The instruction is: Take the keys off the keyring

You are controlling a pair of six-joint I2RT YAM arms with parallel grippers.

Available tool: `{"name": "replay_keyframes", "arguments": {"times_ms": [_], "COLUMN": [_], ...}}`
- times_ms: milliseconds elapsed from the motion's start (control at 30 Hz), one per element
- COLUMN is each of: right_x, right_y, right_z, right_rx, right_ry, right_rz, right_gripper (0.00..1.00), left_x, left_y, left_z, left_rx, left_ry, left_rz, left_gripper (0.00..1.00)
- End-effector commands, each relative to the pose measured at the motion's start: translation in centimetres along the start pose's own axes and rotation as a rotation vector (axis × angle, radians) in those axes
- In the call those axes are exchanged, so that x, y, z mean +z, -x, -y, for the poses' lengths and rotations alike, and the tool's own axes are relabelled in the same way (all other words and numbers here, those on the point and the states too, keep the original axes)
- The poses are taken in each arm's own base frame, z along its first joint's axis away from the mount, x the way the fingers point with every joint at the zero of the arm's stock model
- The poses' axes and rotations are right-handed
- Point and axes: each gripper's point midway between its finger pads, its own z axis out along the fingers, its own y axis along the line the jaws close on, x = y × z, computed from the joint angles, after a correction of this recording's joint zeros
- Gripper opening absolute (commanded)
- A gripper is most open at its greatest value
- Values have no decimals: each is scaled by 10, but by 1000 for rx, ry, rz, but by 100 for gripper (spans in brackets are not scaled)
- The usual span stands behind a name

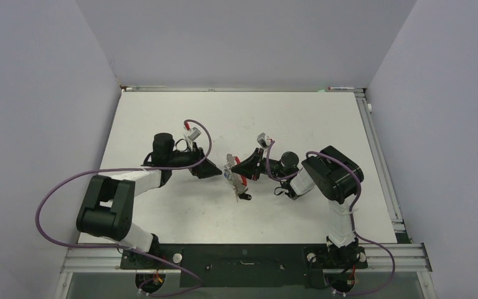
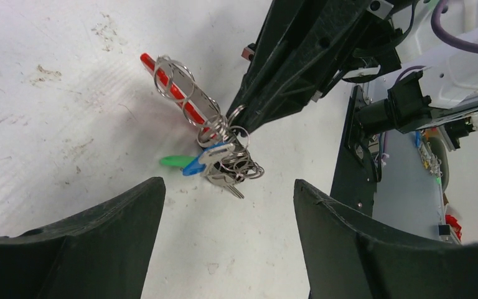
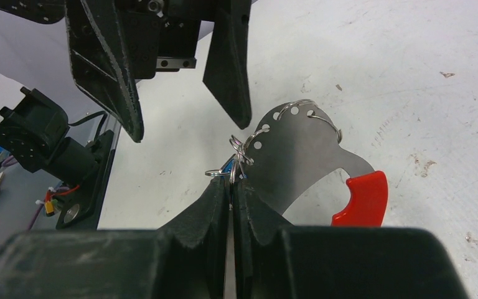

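The keyring is a curved grey metal plate with a row of holes and a bright red end. My right gripper is shut on its edge, where small wire rings are threaded, and holds it tilted above the table. The keys hang bunched at its lower end: a green head, a blue head and silvery ones. My left gripper is open, its fingers drawn back from the bunch, with nothing between them. From above, the keyring lies between both grippers.
The white table is scuffed around the keyring. Grey walls enclose it on three sides, and a metal rail runs along the right edge. Purple cables loop off both arms.
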Motion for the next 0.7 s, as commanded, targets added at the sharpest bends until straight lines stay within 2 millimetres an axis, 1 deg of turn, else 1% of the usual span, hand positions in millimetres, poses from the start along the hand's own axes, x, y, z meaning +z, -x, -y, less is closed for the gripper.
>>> {"name": "replay_keyframes", "arguments": {"times_ms": [0,100,267,367,467,567,667], "right_x": [2,2,2,2,2,1,1], "right_y": [51,53,55,55,55,57,58], "right_z": [-27,-28,-26,-26,-26,-26,-25], "right_rx": [-194,-195,-191,-189,-184,-186,-185], "right_ry": [122,124,121,122,125,125,121], "right_rz": [183,184,188,187,186,188,191], "right_gripper": [5,5,5,5,5,5,5], "left_x": [11,17,25,29,30,31,33], "left_y": [29,31,21,14,13,13,9], "left_z": [4,3,7,8,9,11,12], "left_rx": [59,59,36,11,-18,-49,-63], "left_ry": [-77,-100,-142,-168,-189,-215,-227], "left_rz": [81,92,83,77,85,95,93], "left_gripper": [74,75,73,69,65,64,64]}}
